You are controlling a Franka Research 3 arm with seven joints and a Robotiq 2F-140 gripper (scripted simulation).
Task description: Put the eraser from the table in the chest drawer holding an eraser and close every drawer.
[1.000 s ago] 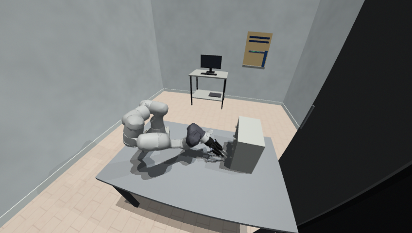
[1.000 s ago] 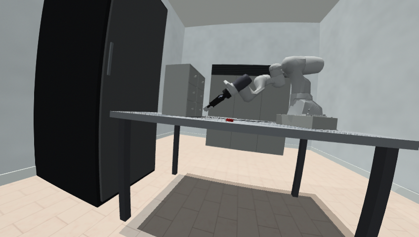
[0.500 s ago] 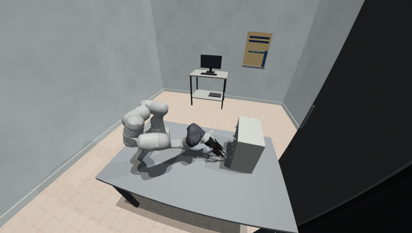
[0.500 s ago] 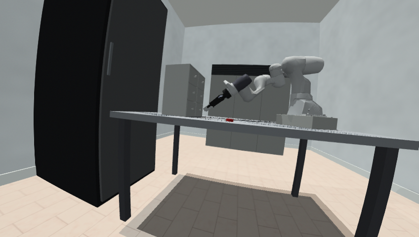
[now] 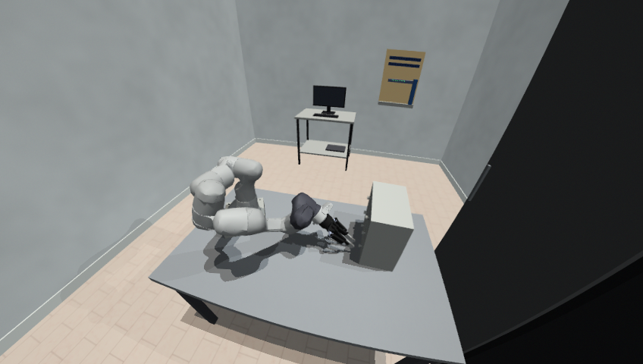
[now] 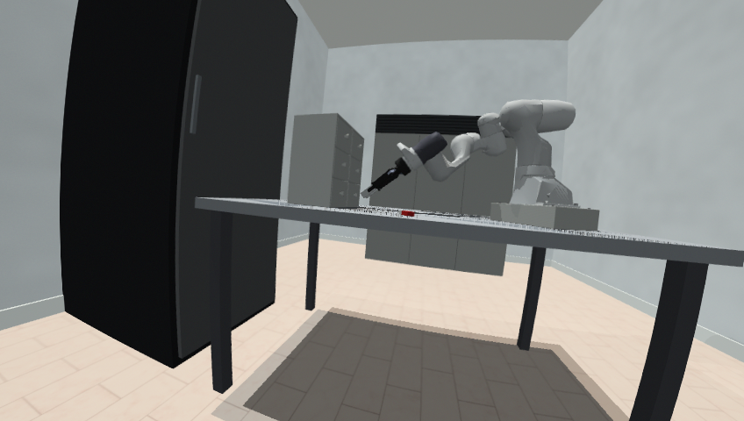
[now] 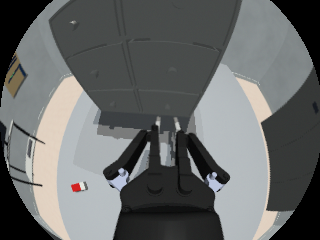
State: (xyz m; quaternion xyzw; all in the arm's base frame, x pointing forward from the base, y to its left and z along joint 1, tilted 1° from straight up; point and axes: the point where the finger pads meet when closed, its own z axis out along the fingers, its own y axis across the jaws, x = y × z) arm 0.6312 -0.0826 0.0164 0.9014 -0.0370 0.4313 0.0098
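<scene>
Gripper (image 5: 350, 243) (image 6: 365, 193) (image 7: 166, 120) slants down toward the chest, its jaws parted by a narrow gap with nothing between them. Pale fingertips point at the lower part of the drawer fronts; whether they touch the chest, I cannot tell. Red-and-white eraser (image 6: 407, 213) (image 7: 79, 187) lies loose on the grey surface (image 5: 288, 297) (image 6: 313, 214) (image 7: 100, 215), off to one side of the jaws and apart from them; the top view hides it. Just ahead stands the pale grey chest (image 5: 388, 205) (image 6: 313, 156) (image 7: 150, 65), upright, with six drawer fronts in two columns of three, small knobs on them, all looking pushed in. What the drawers hold is hidden. Farther off, past the table, rises a tall black cabinet (image 5: 541, 180) (image 6: 234, 156) (image 7: 295, 145) with a long handle. Against the far wall, a dark monitor (image 5: 329, 96) sits on a stand, and a tan board (image 5: 396, 72) (image 7: 15, 80) hangs to one side of it.

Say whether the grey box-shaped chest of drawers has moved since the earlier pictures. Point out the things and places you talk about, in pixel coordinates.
No. The grey chest of drawers (image 5: 383, 246) (image 6: 313, 161) (image 7: 167, 57) shows no visible shift in any direction against the grey rectangular table (image 5: 293, 293) (image 6: 261, 208) (image 7: 230, 165).
</scene>
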